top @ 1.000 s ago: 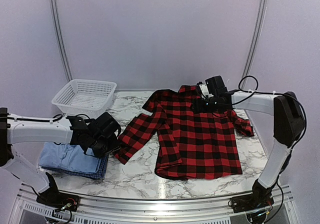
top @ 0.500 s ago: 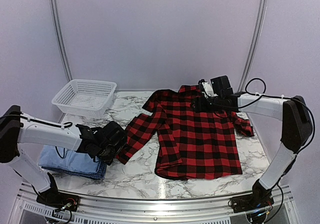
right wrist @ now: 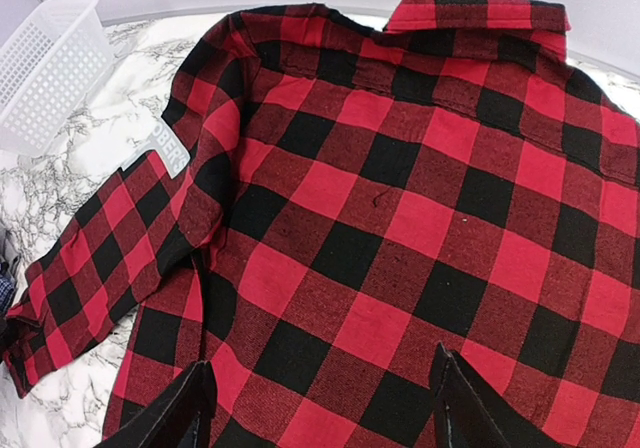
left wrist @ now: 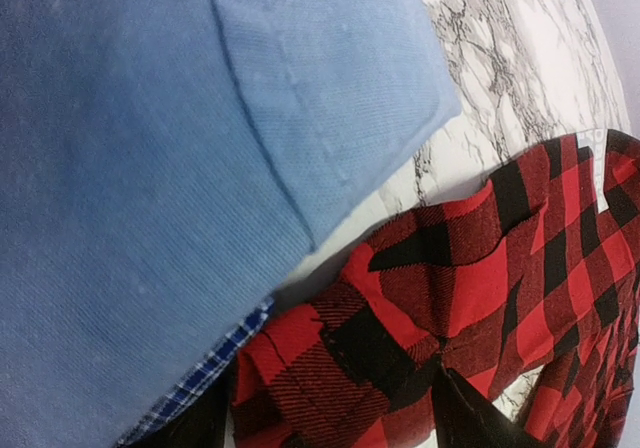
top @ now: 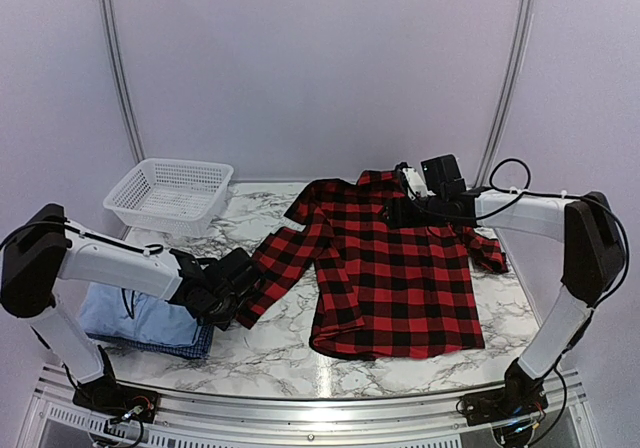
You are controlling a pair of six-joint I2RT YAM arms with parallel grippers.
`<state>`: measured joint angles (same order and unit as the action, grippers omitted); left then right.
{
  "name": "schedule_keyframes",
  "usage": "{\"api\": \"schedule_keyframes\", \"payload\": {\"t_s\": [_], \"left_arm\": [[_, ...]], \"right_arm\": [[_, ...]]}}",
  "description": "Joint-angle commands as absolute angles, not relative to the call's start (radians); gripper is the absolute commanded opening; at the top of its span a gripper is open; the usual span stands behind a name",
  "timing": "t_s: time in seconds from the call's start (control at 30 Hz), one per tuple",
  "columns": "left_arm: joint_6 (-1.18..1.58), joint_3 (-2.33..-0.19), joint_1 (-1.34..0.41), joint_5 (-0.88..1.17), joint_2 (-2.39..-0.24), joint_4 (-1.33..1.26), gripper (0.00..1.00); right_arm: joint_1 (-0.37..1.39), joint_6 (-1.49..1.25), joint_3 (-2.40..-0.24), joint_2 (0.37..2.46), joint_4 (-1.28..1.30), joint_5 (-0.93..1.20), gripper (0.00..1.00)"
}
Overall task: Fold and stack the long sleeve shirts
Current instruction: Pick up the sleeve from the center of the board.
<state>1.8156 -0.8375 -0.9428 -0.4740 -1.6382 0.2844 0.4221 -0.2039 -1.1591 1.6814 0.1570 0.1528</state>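
Note:
The red-and-black plaid shirt (top: 390, 268) lies spread flat mid-table, collar at the back, left sleeve angled toward the front left. My left gripper (top: 238, 288) is open and low at that sleeve's cuff. In the left wrist view the cuff (left wrist: 340, 358) lies between the two fingers (left wrist: 470, 418) of the left gripper (left wrist: 330, 423). The folded light blue shirt (top: 135, 316) rests on the blue checked one (left wrist: 200, 393) at front left. My right gripper (top: 402, 208) is open above the plaid shirt's upper body (right wrist: 400, 228), and the right gripper (right wrist: 325, 408) holds nothing.
A white mesh basket (top: 170, 193) stands at the back left and shows in the right wrist view (right wrist: 50, 68). The marble tabletop (top: 260, 353) shows in front of the shirt. The plaid right sleeve (top: 485, 248) lies folded near the table's right edge.
My left gripper has moved down beside the plaid sleeve cuff. My right gripper has shifted slightly near the collar. The shirts have not moved.

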Motion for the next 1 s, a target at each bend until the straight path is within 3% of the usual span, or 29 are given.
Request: {"api": "schedule_keyframes", "payload": {"t_s": [0.0,0.37,0.57,0.97], "left_arm": [[1.809,-0.85,-0.938,-0.519,-1.675,0.409,0.7],[1.658,-0.923,-0.923,-0.568,-1.719,0.404,0.2],[1.58,-0.949,-0.923,-0.561,-1.713,0.382,0.0],[1.317,-1.039,-0.925,-0.62,-1.601,0.384,0.0]], "right_arm": [[0.429,-0.212,-1.167,1.663,0.126,0.169,0.69],[0.43,-0.209,-1.167,1.67,0.126,0.17,0.69],[0.43,-0.207,-1.167,1.676,0.127,0.167,0.69],[0.458,-0.195,-1.177,1.699,0.142,0.168,0.69]]}}
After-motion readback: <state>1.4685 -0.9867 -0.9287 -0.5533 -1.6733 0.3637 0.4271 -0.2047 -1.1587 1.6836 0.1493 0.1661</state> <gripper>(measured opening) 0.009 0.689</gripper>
